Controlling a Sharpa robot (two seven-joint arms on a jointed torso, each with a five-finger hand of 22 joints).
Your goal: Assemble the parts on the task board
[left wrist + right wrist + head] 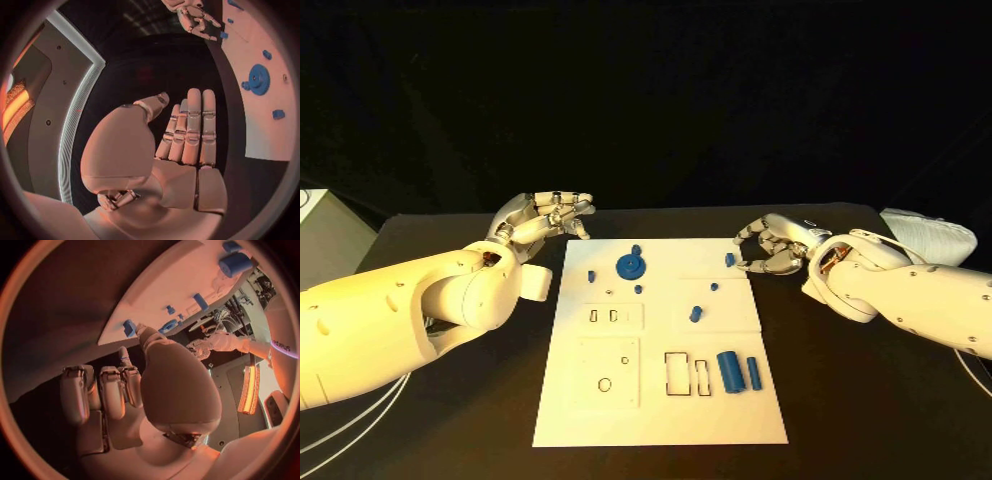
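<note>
White task board (661, 415) carries scattered blue parts (731, 371); left hand's fingers are partly open, right hand's curled, both holding nothing.

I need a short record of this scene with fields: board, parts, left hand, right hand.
board: white task board, flat on the black table
parts: blue gear at far end; two blue cylinders lying near right edge; small blue pieces scattered
left hand: off board's far left corner, holds nothing
right hand: off far right corner, fingers curled, empty
</note>
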